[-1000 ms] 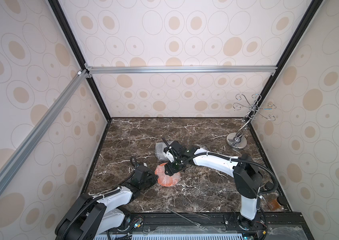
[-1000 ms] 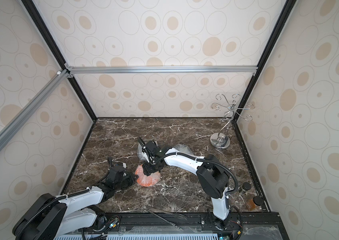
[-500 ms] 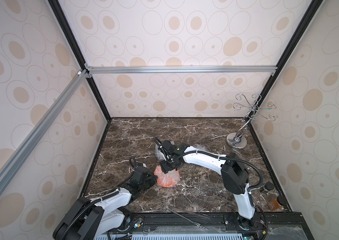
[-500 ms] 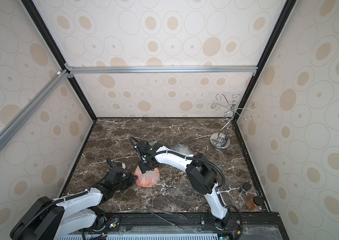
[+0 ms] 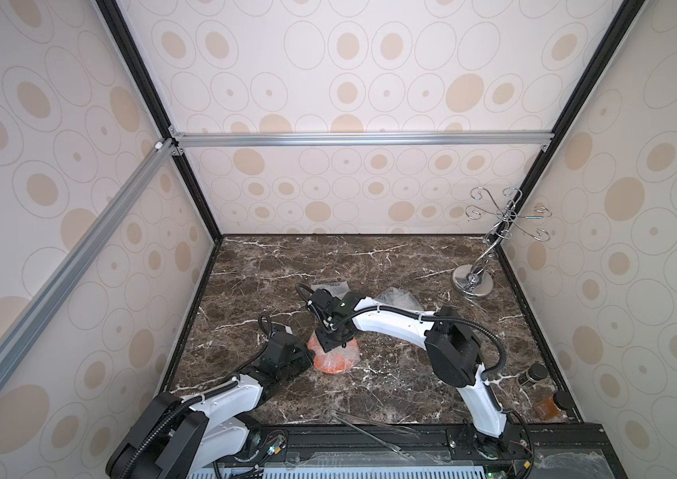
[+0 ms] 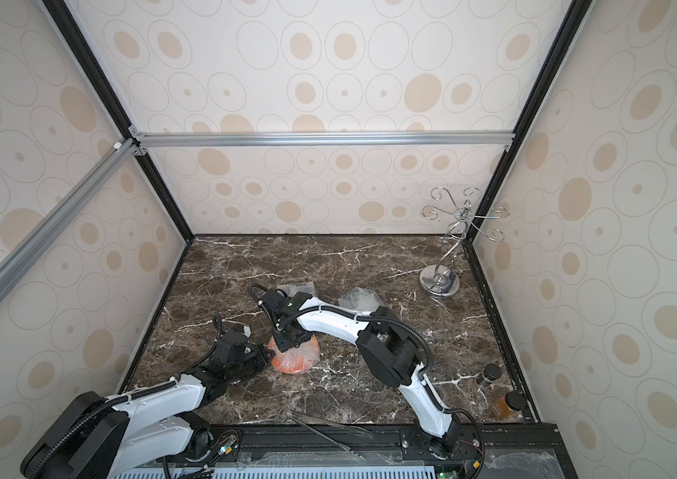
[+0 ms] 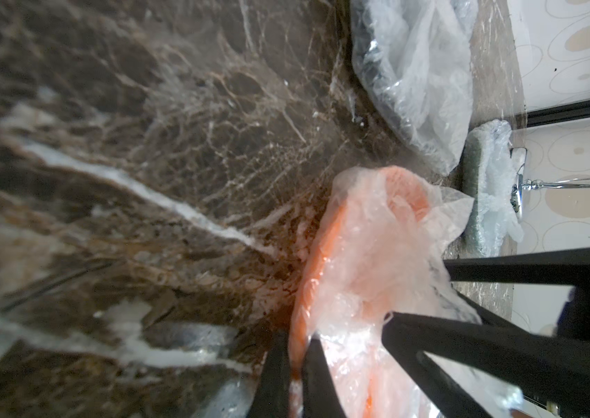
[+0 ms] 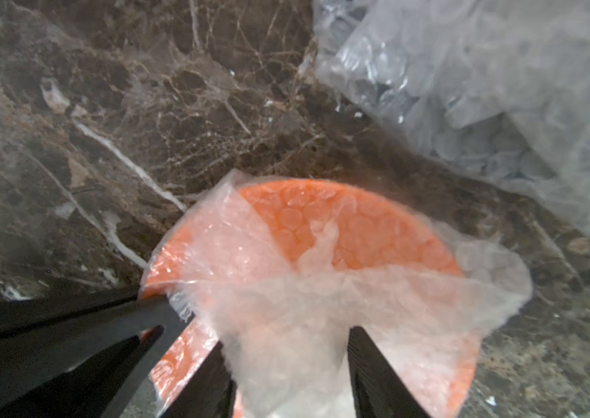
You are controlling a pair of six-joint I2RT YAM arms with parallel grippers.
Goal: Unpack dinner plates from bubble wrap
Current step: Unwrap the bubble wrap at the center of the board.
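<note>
As the left gripper (image 7: 297, 341) clamped the stiff orange plate (image 8: 326, 211) by its rim, the right gripper (image 8: 286, 338) set parted jaws around limp, probably slippery bubble wrap (image 8: 326, 300).

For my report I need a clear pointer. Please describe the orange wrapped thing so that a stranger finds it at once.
On the dark marble table, look near the front middle. There lies the orange plate, round, under clear bubble wrap. Its neighbours farther back, a dark bundle and a pale bundle, show no orange.
</note>
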